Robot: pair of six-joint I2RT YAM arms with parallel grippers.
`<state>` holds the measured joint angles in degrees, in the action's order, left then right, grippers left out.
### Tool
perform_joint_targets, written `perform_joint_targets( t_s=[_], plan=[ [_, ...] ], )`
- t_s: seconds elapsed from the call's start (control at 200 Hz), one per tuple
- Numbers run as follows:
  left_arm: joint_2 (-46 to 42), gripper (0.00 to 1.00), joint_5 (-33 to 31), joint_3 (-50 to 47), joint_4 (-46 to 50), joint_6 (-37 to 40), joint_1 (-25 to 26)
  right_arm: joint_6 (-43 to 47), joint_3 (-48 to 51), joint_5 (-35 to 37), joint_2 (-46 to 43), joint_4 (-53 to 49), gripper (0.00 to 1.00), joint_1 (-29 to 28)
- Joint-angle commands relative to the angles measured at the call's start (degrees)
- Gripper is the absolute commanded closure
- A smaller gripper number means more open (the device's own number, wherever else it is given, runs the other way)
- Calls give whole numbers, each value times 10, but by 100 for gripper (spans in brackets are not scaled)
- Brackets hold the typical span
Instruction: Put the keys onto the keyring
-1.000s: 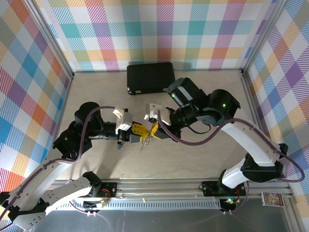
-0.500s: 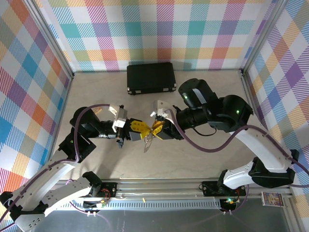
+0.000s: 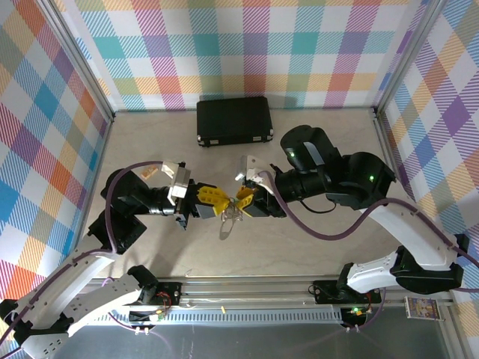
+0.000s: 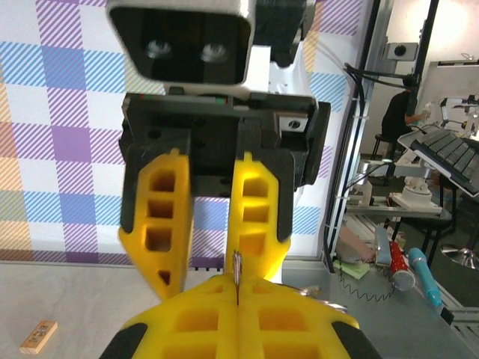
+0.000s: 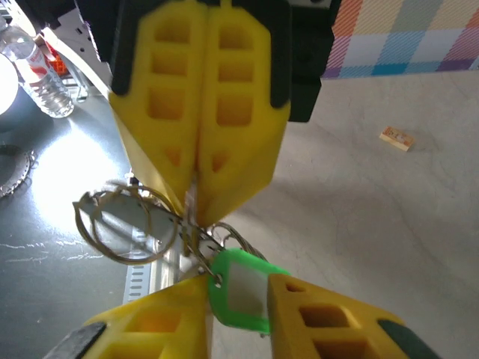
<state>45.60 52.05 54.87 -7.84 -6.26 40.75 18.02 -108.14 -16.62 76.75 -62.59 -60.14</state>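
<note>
From above, the two arms meet over the middle of the pale tabletop (image 3: pixel 314 247). The left gripper (image 3: pixel 217 203) and the right gripper (image 3: pixel 241 200) point at each other, tips almost touching. The keyring, a thin oval loop of silver wire (image 3: pixel 229 218), hangs just below them, lifted off the tabletop. I think this lets one arm keep the loop steady while the other brings a key to it. A black rectangular case (image 3: pixel 233 120) lies well apart at the far wall and blocks nothing.

In the left wrist view, the yellow fingers of the left gripper (image 4: pixel 238 299) are pressed together on a thin strip of metal, probably the keyring wire. Opposite, the right gripper has its fingers apart. A small wooden block (image 4: pixel 37 336) lies on the tabletop, far from the work.

In the right wrist view, the key with the bright green head (image 5: pixel 241 293) sits between the parted fingers of the right gripper. I cannot tell whether they press it. The silver loops crowd around the tips, so a clear path for threading is hard to see.
</note>
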Motion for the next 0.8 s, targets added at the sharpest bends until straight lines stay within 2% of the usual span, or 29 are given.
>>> perform_joint_targets(
  t_s=[0.0,0.185,0.275,0.62,0.795],
  plan=[
    [-15,100,21,1,-40,-6,5,-8,3,6,-8,6,70,0],
    [-18,100,21,-5,-44,-7,5,-17,-10,-1,-24,37,58,0],
    [-20,100,21,-8,-48,-9,5,-22,-9,-12,-30,57,55,0],
    [-21,100,17,-13,-49,-9,5,-36,9,-77,-42,108,52,-1],
    [-19,100,15,-15,-54,-12,5,-38,11,-86,-33,110,61,-1]
  ],
)
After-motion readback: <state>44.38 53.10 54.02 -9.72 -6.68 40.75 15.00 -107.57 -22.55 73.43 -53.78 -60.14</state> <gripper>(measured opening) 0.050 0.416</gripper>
